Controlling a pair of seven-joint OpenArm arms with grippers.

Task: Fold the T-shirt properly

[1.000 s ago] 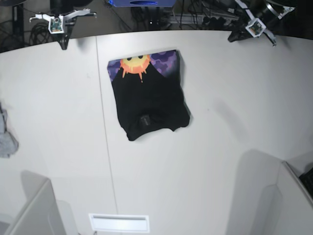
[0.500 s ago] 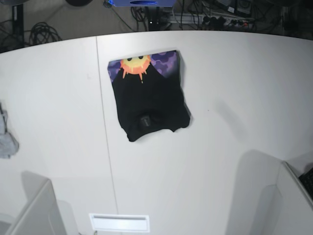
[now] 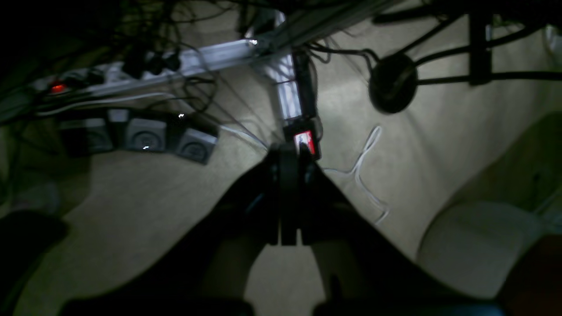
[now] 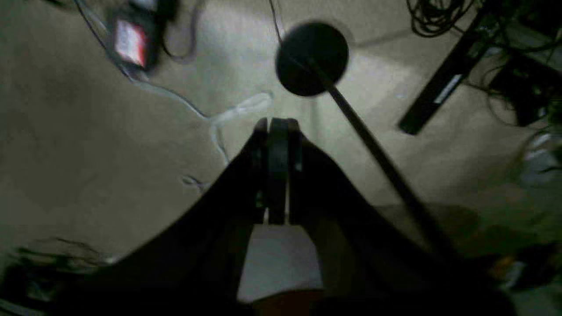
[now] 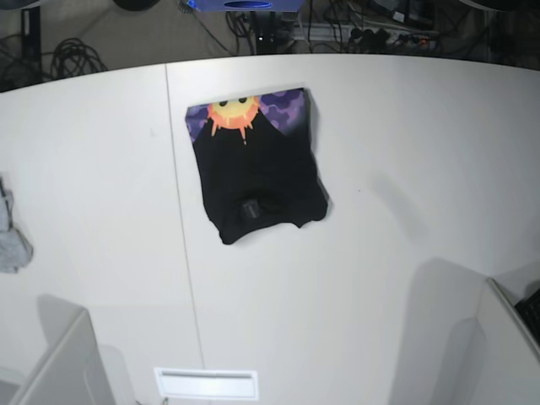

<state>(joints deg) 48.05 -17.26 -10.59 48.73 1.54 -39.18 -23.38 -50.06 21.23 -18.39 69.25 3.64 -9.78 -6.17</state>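
The T-shirt (image 5: pixel 260 173) lies folded into a compact rectangle on the white table (image 5: pixel 380 169) in the base view. Its black side faces up, and a strip of orange-yellow sun on purple shows along the far edge. Neither arm appears in the base view. In the left wrist view my left gripper (image 3: pixel 287 151) is shut with nothing in it, pointing at the floor past the table. My right gripper (image 4: pixel 276 125) is likewise shut and empty in the right wrist view, over the floor.
A small grey cloth (image 5: pixel 10 240) hangs at the table's left edge. Cables and power strips (image 3: pixel 145 70) lie on the floor behind the table, with a round black stand base (image 4: pixel 311 59) there too. Grey partitions (image 5: pixel 59 363) rise at the near corners.
Both arms, seen at the table's far edge a second ago, have drawn back out of the base view. The T-shirt has not moved.
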